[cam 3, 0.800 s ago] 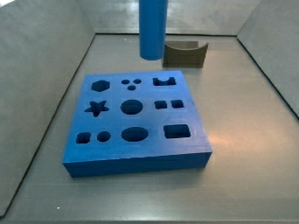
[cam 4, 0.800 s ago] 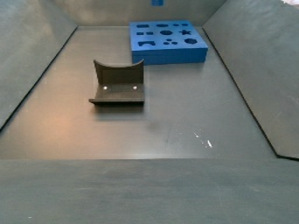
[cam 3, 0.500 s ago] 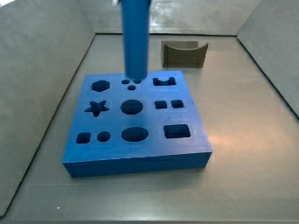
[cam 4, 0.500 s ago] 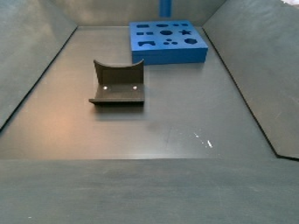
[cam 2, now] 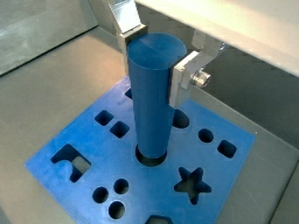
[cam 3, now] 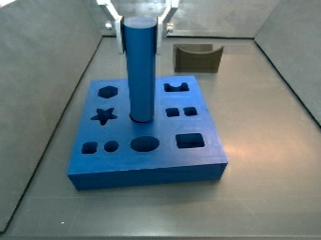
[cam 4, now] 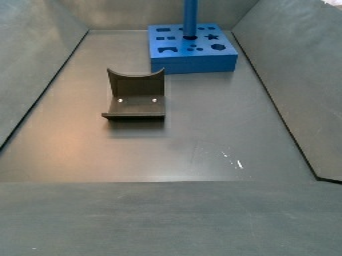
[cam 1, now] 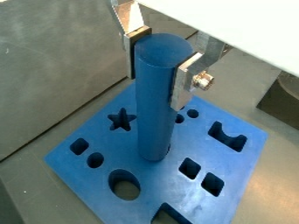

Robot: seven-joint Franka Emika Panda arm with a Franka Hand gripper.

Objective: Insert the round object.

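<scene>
A tall blue cylinder [cam 3: 139, 70] stands upright with its lower end just above the round centre hole of the blue block [cam 3: 201, 164]. It shows in both wrist views [cam 1: 156, 96] [cam 2: 152, 96] and as a thin post in a side view [cam 4: 190, 18]. My gripper [cam 1: 156, 54] is shut on the cylinder's top, with a silver finger [cam 1: 186, 77] on each side. It also shows in a wrist view [cam 2: 152, 57] and at the top of a side view [cam 3: 139, 17]. The block [cam 1: 128, 150] [cam 2: 222, 192] [cam 4: 194, 55] has star, hexagon, square and round holes.
The dark fixture [cam 4: 134, 97] stands on the grey floor away from the block, and it shows behind the block in a side view [cam 3: 198, 58]. Grey walls enclose the floor on all sides.
The cylinder has moved over the block's centre and gone down, so its lower end now sits just above the round hole. The gripper has come down into view.
</scene>
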